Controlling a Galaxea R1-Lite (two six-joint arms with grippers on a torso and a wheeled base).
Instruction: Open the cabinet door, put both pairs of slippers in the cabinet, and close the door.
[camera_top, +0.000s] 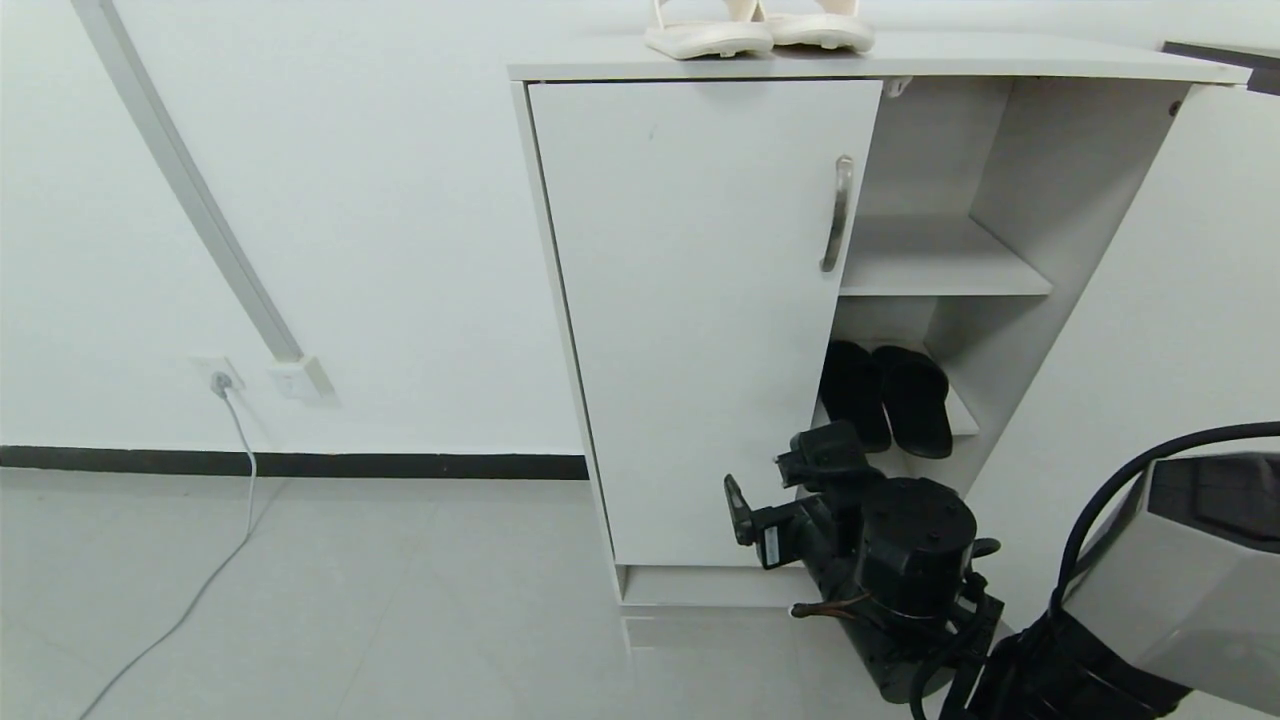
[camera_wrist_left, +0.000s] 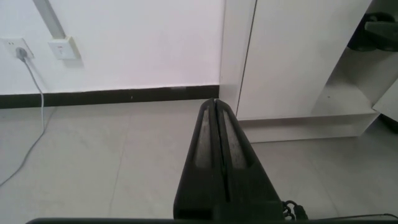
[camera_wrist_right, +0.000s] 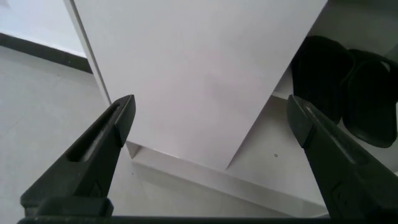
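1. The black slippers (camera_top: 890, 400) lie side by side low inside the open right half of the cabinet (camera_top: 1000, 62). The white slippers (camera_top: 760, 35) sit on the cabinet top, above the closed left door (camera_top: 700, 320). I judge one pair stowed and the white pair next.
2. My right gripper (camera_top: 780, 480) hangs low, just near of the black pair, with its fingers spread wide and empty. My left gripper (camera_wrist_left: 216, 106) is low over the floor (camera_wrist_left: 93, 162), left of the cabinet, with its fingers pressed together on nothing.
3. To do this well, I'd draw the right arm nearward out of the opening before lifting. Then I'd pinch the white pair together at the near ends and carry them level.
4. The left door's edge and its handle (camera_top: 838, 215) bound the opening on the left, and the open right door (camera_top: 1180, 300) bounds it on the right. I'd aim for the middle shelf (camera_top: 940, 265), entering squarely between those two edges.
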